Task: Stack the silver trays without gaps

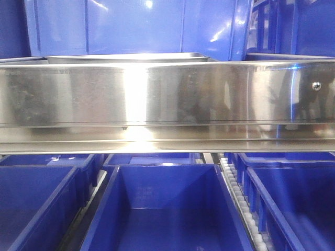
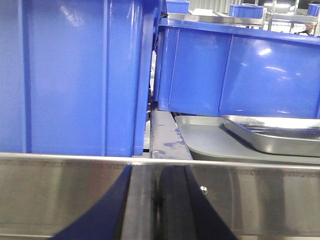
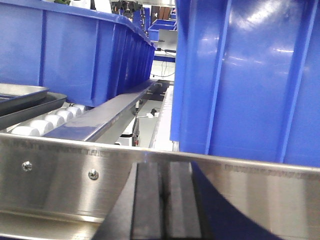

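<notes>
Behind the long steel shelf rail (image 1: 167, 99) that crosses the front view, the rim of a silver tray (image 1: 125, 57) shows just above the rail's top edge, with tall blue bins (image 1: 136, 26) standing close behind it. Below the rail, open blue bins (image 1: 167, 209) sit side by side, and a strip of white rollers (image 1: 246, 214) runs between two of them. From the left wrist view, a shiny silver tray (image 2: 280, 135) lies tilted inside a duller grey tray (image 2: 210, 142), its near corner resting on the grey tray's floor, both just in front of a blue bin (image 2: 235, 70). From the right wrist view, the two nested trays (image 3: 25, 100) appear at the left edge on white rollers (image 3: 50, 120), beside a blue bin (image 3: 75, 55). Each claw is in view in its own wrist picture; its dark fingers show in front of the rail, close together.
</notes>
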